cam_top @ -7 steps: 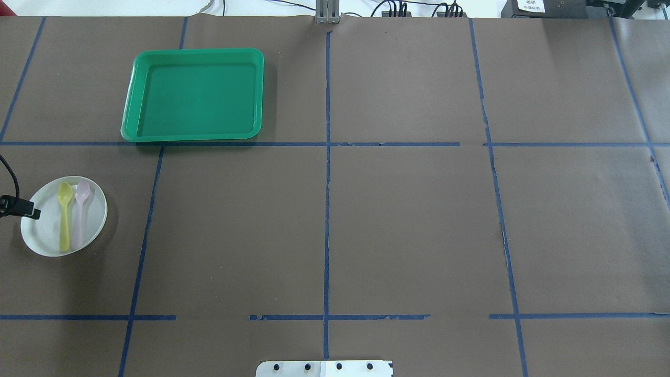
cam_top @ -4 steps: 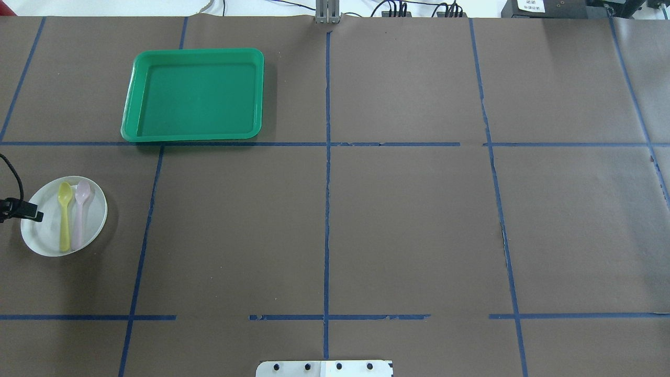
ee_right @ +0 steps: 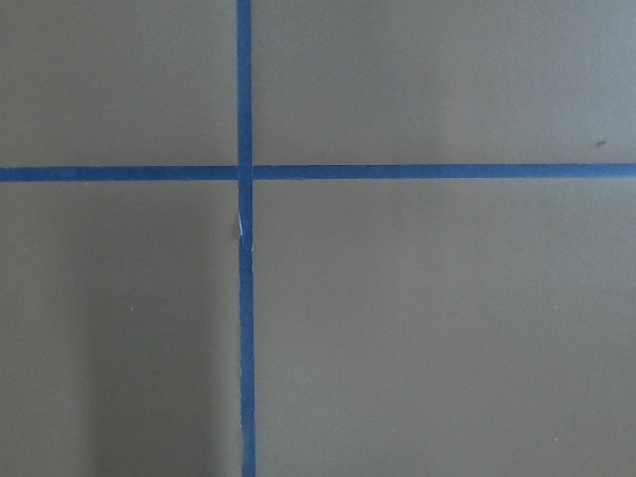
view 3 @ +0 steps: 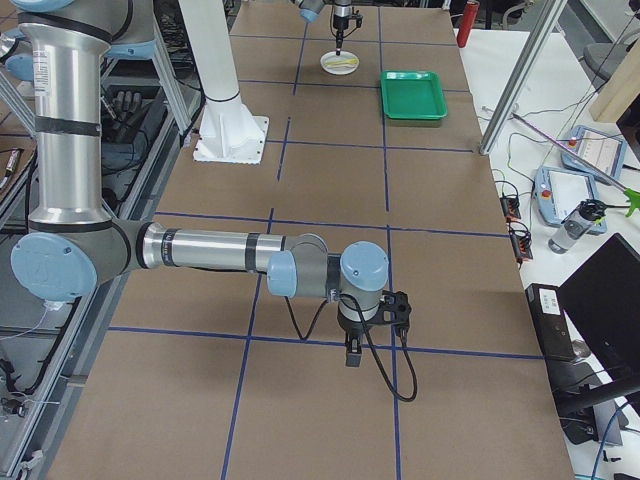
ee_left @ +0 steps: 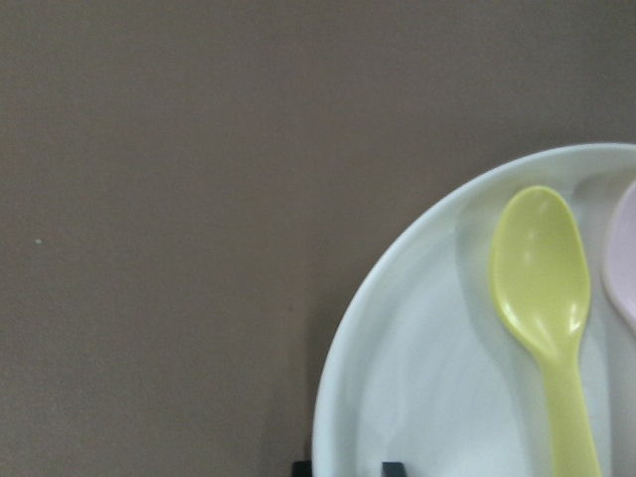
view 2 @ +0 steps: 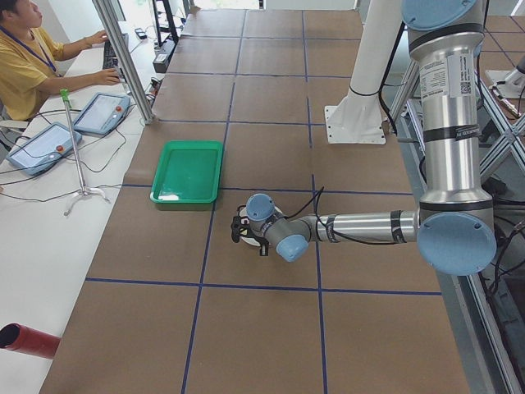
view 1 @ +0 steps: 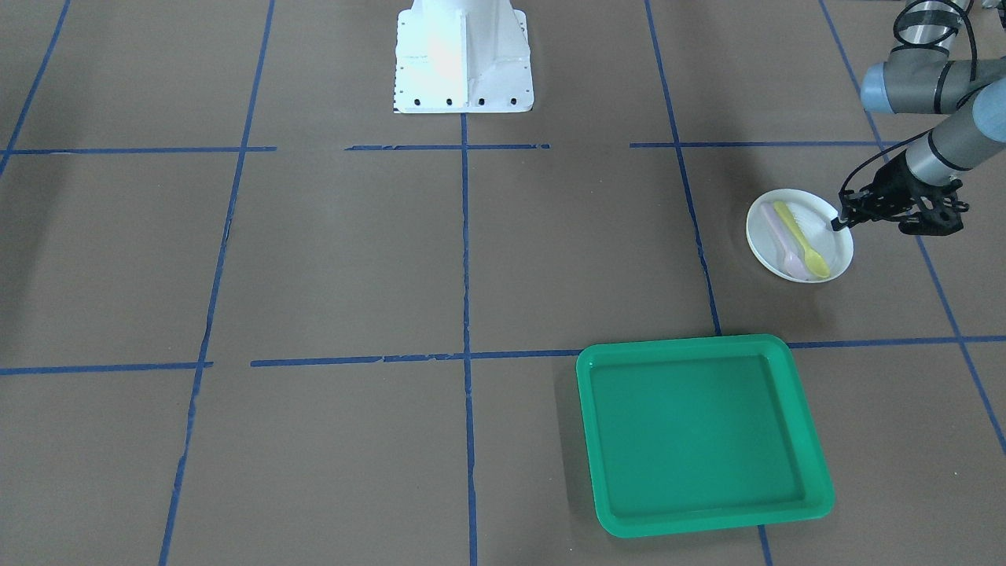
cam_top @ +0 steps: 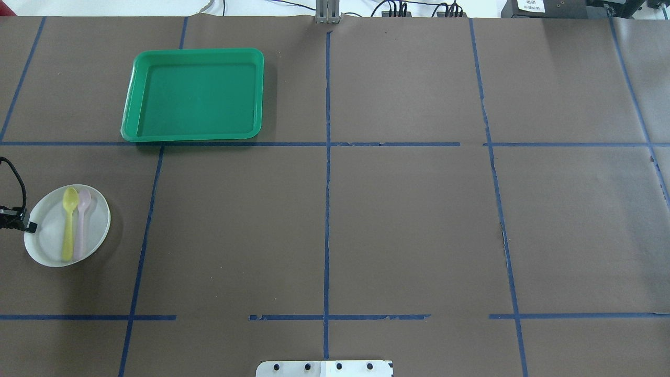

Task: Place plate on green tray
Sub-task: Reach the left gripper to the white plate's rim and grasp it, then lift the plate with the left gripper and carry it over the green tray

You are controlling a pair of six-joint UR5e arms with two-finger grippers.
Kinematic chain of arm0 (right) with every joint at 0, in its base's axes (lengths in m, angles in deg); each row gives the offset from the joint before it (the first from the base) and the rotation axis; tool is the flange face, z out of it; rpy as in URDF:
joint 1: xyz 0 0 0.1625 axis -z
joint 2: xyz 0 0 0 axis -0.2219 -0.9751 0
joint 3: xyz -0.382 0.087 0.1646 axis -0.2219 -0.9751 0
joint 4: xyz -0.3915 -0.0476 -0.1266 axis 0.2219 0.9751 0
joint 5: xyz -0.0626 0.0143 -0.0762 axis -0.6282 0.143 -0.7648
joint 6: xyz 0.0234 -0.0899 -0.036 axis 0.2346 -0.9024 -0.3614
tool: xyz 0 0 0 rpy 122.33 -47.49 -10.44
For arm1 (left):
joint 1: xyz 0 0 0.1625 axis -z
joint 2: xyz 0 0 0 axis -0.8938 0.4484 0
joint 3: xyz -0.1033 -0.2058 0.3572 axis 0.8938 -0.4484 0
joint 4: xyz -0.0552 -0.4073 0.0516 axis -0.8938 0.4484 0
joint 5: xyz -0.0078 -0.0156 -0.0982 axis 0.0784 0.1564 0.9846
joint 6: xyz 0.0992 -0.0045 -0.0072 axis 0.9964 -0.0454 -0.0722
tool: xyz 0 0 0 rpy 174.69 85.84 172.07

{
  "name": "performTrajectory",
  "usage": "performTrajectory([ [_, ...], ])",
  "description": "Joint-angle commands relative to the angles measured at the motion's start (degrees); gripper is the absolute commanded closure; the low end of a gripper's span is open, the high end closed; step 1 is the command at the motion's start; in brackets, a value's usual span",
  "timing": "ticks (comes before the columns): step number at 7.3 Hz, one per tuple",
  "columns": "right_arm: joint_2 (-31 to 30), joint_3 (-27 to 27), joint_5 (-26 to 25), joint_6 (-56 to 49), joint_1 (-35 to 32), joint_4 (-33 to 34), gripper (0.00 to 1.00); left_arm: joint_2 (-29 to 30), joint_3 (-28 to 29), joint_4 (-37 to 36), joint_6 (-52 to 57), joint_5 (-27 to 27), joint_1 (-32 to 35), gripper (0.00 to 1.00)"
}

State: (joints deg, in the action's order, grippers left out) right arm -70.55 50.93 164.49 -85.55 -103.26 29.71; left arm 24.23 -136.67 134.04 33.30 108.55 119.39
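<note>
The left claw (cam_top: 30, 227) meets the plate (cam_top: 49, 242), green tray (cam_top: 193, 94) well apart.

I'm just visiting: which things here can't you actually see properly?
Overhead view: its left edge cuts off the left arm's fingers, all but a dark tip at the plate.
Left wrist view: its right edge cuts off most of the pink spoon.
Exterior right view: the left arm's fingers are too small to tell open or shut.

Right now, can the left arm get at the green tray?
Probably yes. The left gripper sits at the rim of the plate, and the green tray lies nearby on that side, with only bare table between.
</note>
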Motion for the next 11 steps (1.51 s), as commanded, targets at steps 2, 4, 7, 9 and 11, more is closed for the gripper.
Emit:
performTrajectory([
  [2, 0.0, 0.0, 0.0, 0.0, 0.0, -0.1, 0.0, -0.4, -0.3, 0.3, 0.4, 9.9, 1.6, 1.0],
  [4, 0.0, 0.0, 0.0, 0.0, 0.0, -0.1, 0.0, 0.0, -1.8, 0.0, 0.5, 16.5, 9.6, 1.0],
  [7, 0.0, 0.0, 0.0, 0.0, 0.0, -0.1, 0.0, 7.5, -1.8, -7.7, 0.0, 19.8, 15.2, 1.0],
  [9, 0.0, 0.0, 0.1, 0.0, 0.0, -0.1, 0.0, 18.8, 1.9, -14.5, 0.4, 19.2, 15.4, 1.0],
  [11, 0.0, 0.0, 0.0, 0.0, 0.0, -0.1, 0.0, 32.4, 14.7, -15.3, 0.6, 15.2, 15.1, 1.0],
])
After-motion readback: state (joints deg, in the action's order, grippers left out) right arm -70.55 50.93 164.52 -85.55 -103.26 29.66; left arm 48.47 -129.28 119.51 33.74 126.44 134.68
